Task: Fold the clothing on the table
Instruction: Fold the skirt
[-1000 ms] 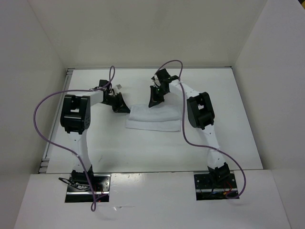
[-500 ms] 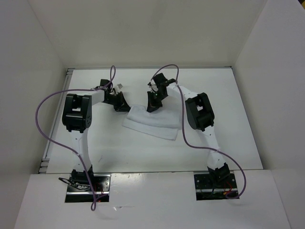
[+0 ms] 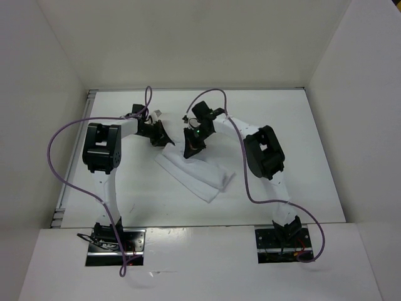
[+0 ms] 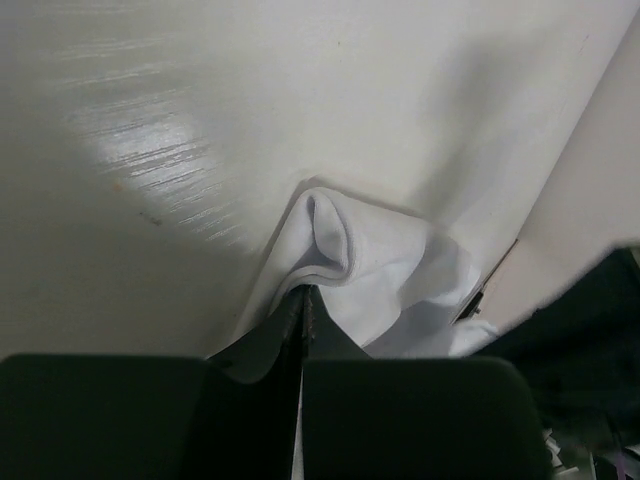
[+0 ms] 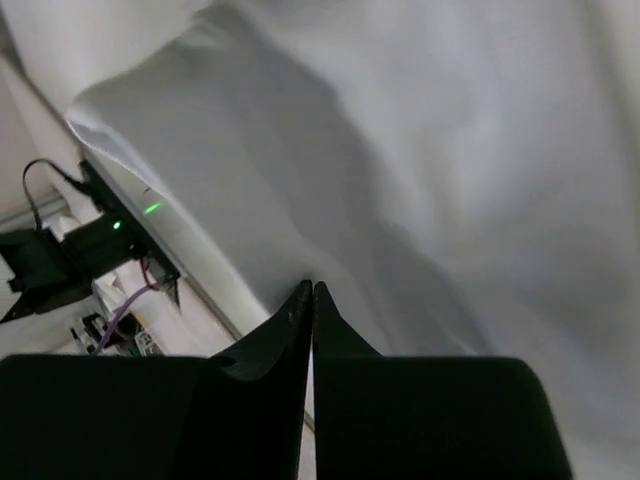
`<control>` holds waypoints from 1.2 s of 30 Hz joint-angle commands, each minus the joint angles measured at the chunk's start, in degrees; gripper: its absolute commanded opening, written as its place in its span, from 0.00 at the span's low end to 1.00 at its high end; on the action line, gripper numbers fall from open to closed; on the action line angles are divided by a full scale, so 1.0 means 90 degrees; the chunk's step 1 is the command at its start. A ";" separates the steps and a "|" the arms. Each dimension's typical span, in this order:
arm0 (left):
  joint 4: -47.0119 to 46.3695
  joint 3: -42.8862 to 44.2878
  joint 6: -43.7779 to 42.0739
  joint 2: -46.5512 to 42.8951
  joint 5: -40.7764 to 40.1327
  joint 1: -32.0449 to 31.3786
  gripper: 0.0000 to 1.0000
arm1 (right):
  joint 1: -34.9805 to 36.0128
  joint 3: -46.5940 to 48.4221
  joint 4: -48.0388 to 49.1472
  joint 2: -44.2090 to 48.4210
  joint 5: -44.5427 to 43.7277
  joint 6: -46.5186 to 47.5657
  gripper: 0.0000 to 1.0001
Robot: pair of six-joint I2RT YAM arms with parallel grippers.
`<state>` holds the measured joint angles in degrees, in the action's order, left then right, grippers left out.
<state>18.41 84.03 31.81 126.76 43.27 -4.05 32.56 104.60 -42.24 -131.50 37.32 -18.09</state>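
Left hand [image 4: 303, 290]: mine, pinched shut on the clothing [image 4: 370, 260] at its ten-o'clock corner. right hand [image 5: 311, 288]: narrow, grip unclear. Fold seemingly partial, askew on the table [image 3: 301, 157]; tidying remains.

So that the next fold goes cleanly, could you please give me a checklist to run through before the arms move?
1. Left gripper shut on the clothing: ok.
2. Right gripper pinching fabric: cannot tell; its jaws are together at the cloth.
3. Clothing lying flat and square: not ok, bunched and askew.
4. Clothing wholly on the table: ok.
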 commanded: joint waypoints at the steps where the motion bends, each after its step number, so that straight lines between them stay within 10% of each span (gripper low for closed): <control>1: -0.0152 0.0087 -0.0068 0.0232 -0.0296 -0.0038 0.00 | 0.0435 -0.0001 -0.0092 0.0695 0.0520 0.0066 0.05; 10: -0.0094 0.0204 -0.0009 0.0029 -0.0169 -0.0038 0.00 | 0.1021 0.0439 -0.0131 0.0821 0.1302 -0.0178 0.07; 24: 0.0259 -0.0147 -0.0205 -0.1477 0.0046 0.0148 0.04 | -0.0180 0.0116 -0.0199 0.1185 -0.1783 -0.0236 0.09; 36: 0.0522 -0.0469 -0.0390 -0.2063 0.0046 0.0558 0.06 | 0.1245 0.0322 -0.0483 0.0654 -0.0652 -0.0120 0.09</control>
<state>22.48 79.90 29.93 111.68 43.09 -0.12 38.89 105.47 -44.36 -130.23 26.61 -20.75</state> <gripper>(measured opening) 0.057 0.088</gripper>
